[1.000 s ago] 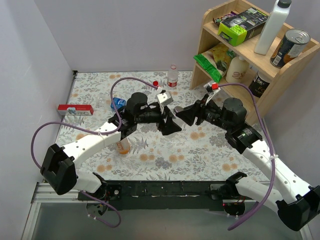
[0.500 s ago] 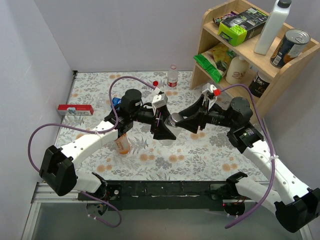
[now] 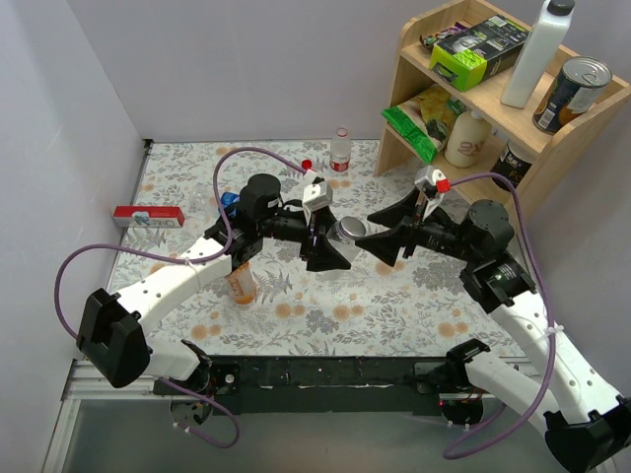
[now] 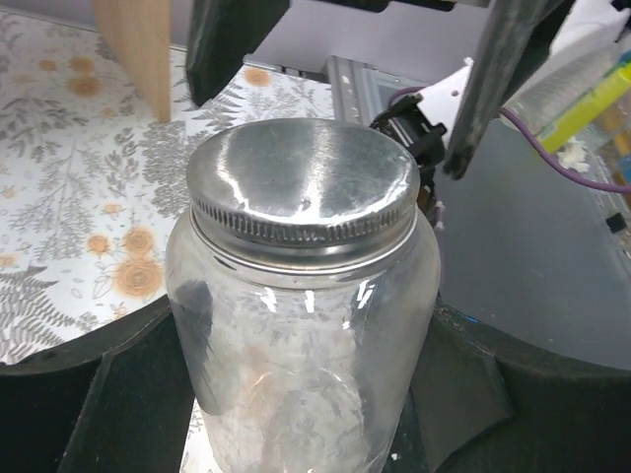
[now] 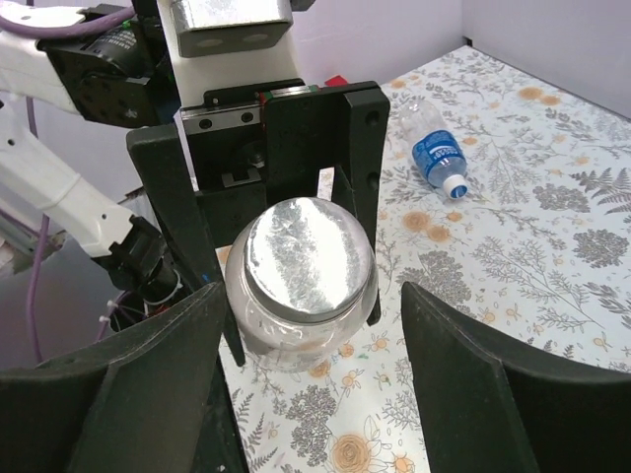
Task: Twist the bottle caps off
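Note:
My left gripper [image 3: 330, 244] is shut on the squat clear bottle [image 4: 306, 365] and holds it above the table, tilted toward the right arm. Its wide silver cap [image 4: 301, 182] sits on the bottle's neck and also shows in the top view [image 3: 348, 230] and the right wrist view [image 5: 308, 256]. My right gripper [image 3: 373, 235] is open, its fingers [image 5: 128, 394] apart on either side of the cap and just short of it. A blue-labelled bottle [image 5: 434, 158] lies on the table. An orange-liquid bottle [image 3: 242, 286] lies under the left arm. A red-labelled bottle [image 3: 340, 150] stands at the back beside a red cap [image 3: 307, 164].
A wooden shelf [image 3: 473, 99] stands at the back right with a tall white bottle [image 3: 537, 49], a can [image 3: 577, 94], a cream bottle [image 3: 468, 138] and packets. A red box [image 3: 148, 217] lies by the left wall.
My right gripper has drawn back to the right from the silver cap and stands open. The left gripper keeps hold of the squat bottle, barely moved.

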Available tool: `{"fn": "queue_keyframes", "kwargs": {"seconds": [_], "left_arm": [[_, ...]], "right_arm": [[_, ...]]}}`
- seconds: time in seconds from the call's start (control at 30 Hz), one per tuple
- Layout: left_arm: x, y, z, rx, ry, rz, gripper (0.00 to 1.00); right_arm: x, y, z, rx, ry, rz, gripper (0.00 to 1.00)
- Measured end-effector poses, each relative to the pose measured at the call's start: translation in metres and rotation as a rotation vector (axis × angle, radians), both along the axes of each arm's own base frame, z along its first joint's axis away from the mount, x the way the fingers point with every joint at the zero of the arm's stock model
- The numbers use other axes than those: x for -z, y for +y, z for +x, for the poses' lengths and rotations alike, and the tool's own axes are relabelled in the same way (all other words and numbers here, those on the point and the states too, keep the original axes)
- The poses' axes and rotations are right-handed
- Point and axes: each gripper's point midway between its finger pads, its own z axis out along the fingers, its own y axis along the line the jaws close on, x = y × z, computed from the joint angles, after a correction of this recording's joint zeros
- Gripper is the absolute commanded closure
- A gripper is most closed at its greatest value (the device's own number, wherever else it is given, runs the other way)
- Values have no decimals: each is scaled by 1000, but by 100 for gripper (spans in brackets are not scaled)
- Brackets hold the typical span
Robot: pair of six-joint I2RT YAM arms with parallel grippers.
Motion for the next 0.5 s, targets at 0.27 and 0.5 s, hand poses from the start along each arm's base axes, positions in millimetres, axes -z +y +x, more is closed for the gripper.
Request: {"fn": "queue_keyframes", "kwargs": {"seconds": [0.27, 0.5], "left_arm": [[3, 1, 28, -170, -40, 31, 60], [10, 5, 63, -382, -67, 74, 60]], "right_arm": [[-6, -14, 14, 160, 62, 40, 21], [3, -16, 32, 324, 237, 92, 21]]}}
